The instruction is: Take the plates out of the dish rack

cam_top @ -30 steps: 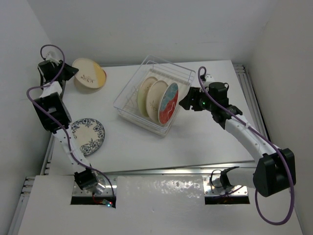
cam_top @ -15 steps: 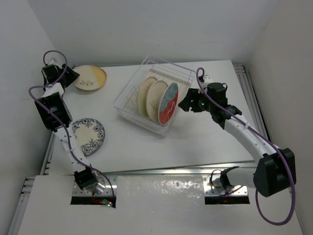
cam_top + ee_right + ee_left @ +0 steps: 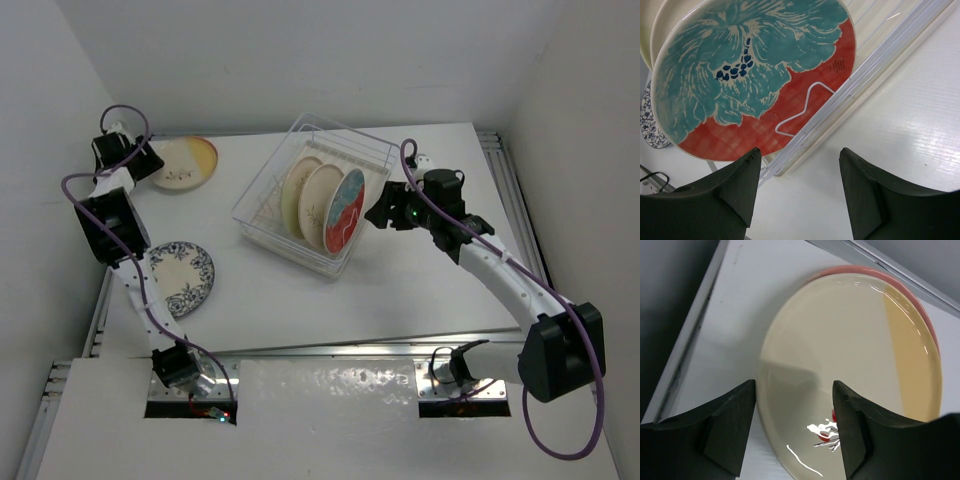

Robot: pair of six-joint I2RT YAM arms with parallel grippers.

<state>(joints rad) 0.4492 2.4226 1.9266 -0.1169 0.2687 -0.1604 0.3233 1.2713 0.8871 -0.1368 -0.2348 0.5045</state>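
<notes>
The clear dish rack (image 3: 263, 192) holds three upright plates: two pale cream ones (image 3: 300, 193) (image 3: 322, 205) and a red-and-teal one (image 3: 345, 210) (image 3: 755, 75) at its near right end. My right gripper (image 3: 378, 208) (image 3: 800, 152) hangs open just right of the red-and-teal plate, over the rack's clear wall (image 3: 880, 55). It grips nothing. A cream plate with an orange patch (image 3: 185, 163) (image 3: 850, 355) lies flat at the far left of the table. My left gripper (image 3: 140, 160) (image 3: 794, 387) is open at that plate's left rim, with the rim between its fingers.
A white plate with a blue floral pattern (image 3: 180, 278) lies flat near the table's left edge. White walls close in at the back and both sides. Metal rails run along the table's left, right and near edges.
The cream and orange plate went from tilted up in the left gripper to lying flat on the table. The left gripper opened and moved down. The right arm barely moved.
</notes>
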